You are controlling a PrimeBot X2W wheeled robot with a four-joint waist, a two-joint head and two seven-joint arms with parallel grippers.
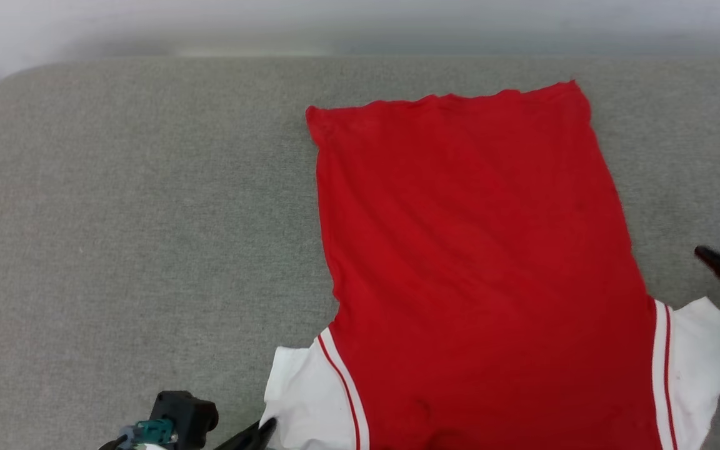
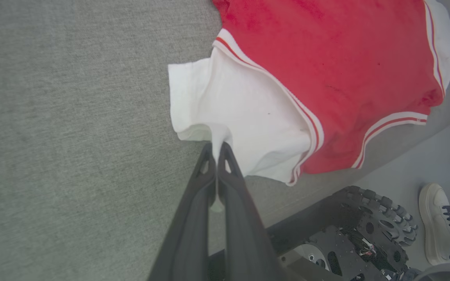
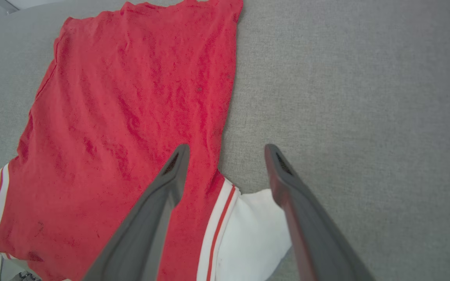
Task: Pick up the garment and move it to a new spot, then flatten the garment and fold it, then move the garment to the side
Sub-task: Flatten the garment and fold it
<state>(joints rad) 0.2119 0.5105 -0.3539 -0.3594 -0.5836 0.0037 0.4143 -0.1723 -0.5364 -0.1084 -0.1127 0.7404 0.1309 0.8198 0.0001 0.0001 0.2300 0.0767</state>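
Grey woven cloth covers the bench (image 1: 116,219) from side to side. Close in, the left hand (image 2: 217,147) has its two dark fingers pressed together on a fold at the edge of a white sleeve (image 2: 240,117), pinching it. Back toward that hand's wrist and off to one side, past the bench edge, sit the robot's wheeled base (image 2: 383,212) and a person's pale shoe (image 2: 434,222) on the floor. Beyond the pinched sleeve the garment (image 1: 479,250) lies spread on the bench, plain red side up, with red-and-white trim along each sleeve seam; its wavy hem lies at the end farthest from both hands. The right hand (image 3: 227,148) is spread wide at the garment's opposite side; one finger is over the red body just inside the seam, the other is over bare grey cloth, and the second white sleeve (image 3: 256,230) lies below the gap between them. This hand does not touch the cloth.
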